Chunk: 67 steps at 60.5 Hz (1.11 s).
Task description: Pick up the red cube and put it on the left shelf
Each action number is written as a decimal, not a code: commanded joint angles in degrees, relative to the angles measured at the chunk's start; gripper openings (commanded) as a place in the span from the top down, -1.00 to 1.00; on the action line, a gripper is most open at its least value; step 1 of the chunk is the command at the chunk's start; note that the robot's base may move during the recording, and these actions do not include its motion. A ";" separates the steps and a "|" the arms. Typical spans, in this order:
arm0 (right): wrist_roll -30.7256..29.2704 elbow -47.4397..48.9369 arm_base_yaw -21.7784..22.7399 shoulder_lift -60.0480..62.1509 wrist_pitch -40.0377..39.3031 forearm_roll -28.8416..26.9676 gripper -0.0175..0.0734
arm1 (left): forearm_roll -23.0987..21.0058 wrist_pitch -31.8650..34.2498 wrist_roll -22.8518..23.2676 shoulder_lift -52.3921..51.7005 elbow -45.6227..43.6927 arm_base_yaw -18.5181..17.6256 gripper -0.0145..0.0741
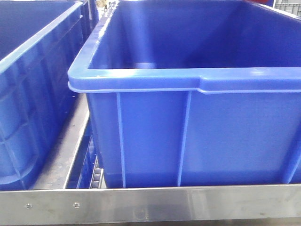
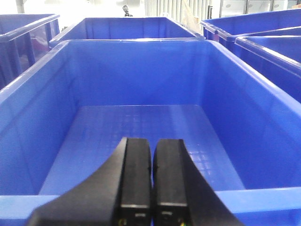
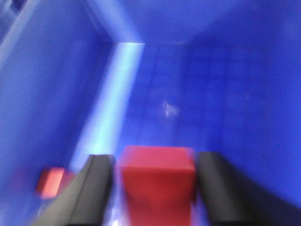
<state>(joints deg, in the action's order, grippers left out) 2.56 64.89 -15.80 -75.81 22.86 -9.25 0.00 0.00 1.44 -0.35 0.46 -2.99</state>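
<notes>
In the right wrist view, which is blurred, the red cube (image 3: 157,183) sits on the floor of a blue bin (image 3: 188,94) between the two fingers of my right gripper (image 3: 155,159). The jaws are open around it, and a thin gap shows on the left side. A smaller red patch (image 3: 49,181) shows on the bin wall to the left; I cannot tell whether it is a reflection. My left gripper (image 2: 152,143) is shut and empty, above the near rim of a large empty blue bin (image 2: 141,127). Neither gripper nor the cube shows in the front view.
The front view shows a large blue bin (image 1: 197,136) close up, with a second blue bin (image 1: 28,108) to its left. Both stand on a shelf with a metal front rail (image 1: 150,205). More blue bins (image 2: 263,42) stand behind and to the right in the left wrist view.
</notes>
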 commanded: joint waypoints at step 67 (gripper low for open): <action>0.58 2.71 0.17 0.25 7.23 0.06 0.45 | 0.00 4.74 -0.01 -0.86 1.41 -0.02 0.44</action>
<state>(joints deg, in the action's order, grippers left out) 3.01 65.47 -15.80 -77.78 32.37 -10.04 0.00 0.00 1.44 -0.35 0.46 -2.99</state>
